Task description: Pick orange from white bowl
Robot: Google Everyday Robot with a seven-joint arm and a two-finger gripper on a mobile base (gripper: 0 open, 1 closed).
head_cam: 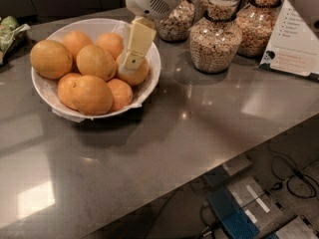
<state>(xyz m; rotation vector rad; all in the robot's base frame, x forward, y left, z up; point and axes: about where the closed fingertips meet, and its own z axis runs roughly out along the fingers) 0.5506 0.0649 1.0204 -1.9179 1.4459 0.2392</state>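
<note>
The white bowl [148, 51], lined with crinkled paper, stands at the left of the grey counter and holds several oranges. The large, paler golden orange [95, 62] lies in the middle of the pile. A large deeper-orange one with a dark dot [92, 94] lies at the front, and another big golden one [51, 59] sits at the left rim. My gripper [130, 61] reaches down from the top of the view over the bowl's right side. Its cream tip is just right of the golden orange and in front of a smaller orange [135, 75].
Glass jars of grain [215, 39] stand behind and to the right of the bowl, close to my arm. A white printed card [294, 39] stands at the far right. A green packet [10, 31] lies at the left edge. The counter's front edge runs diagonally, with floor equipment below.
</note>
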